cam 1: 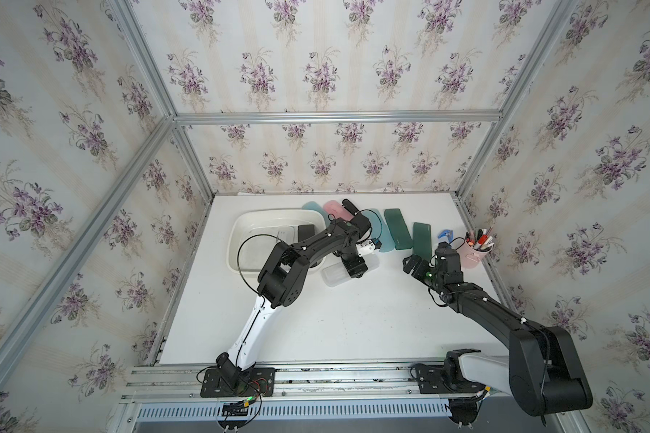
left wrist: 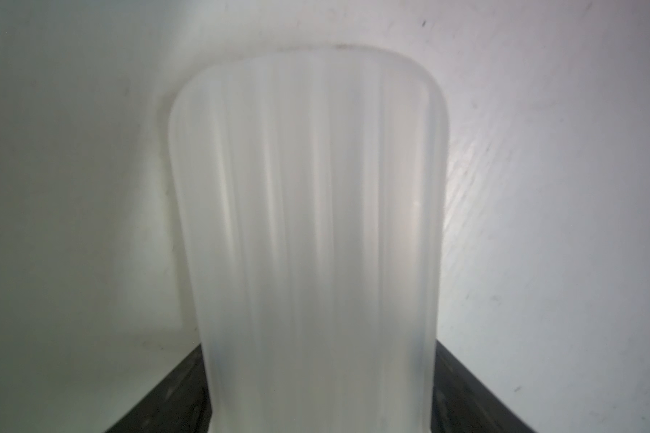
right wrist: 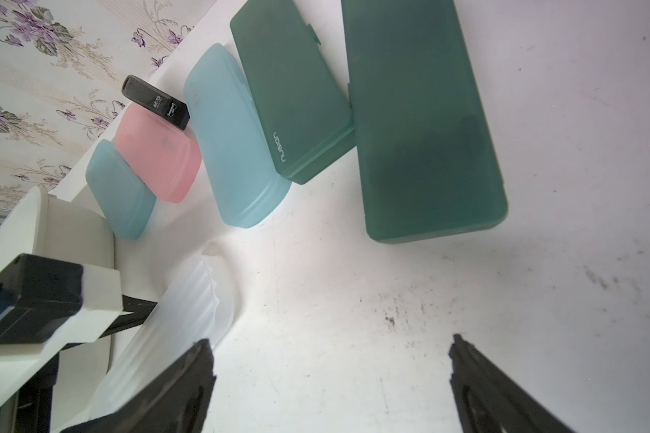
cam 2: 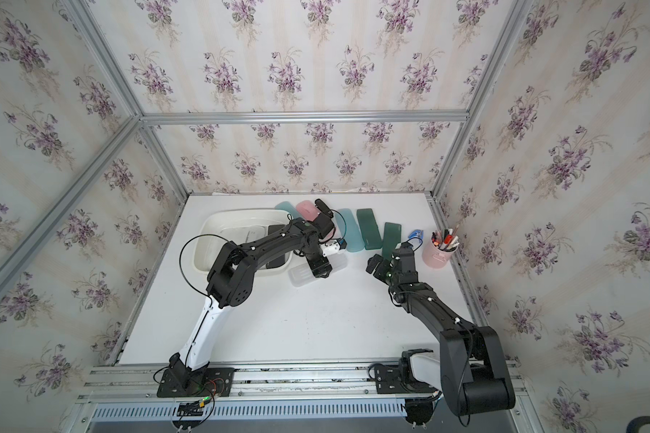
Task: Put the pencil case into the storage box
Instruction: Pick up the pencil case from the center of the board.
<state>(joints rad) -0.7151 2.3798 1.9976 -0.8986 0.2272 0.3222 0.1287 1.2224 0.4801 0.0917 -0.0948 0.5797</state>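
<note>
Just beside the near corner of the shallow white plastic storage box (cam 1: 278,212), the frosted, ribbed translucent pencil case (left wrist: 308,206) lies on the white tabletop (cam 1: 353,330). The left tool (left wrist: 319,343) straddles its long sides; whether it clamps, I cannot tell. Squeeze gently, as thin plastic likely flexes, and lift clear of the box rim. The right tool (right wrist: 331,345) gapes empty, farther from the box. The left arm (cam 1: 308,247) hides much of the box floor.

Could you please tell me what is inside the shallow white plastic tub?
A flat black rectangular object lies in the shallow white plastic tub; the black left arm hides part of both.
</note>
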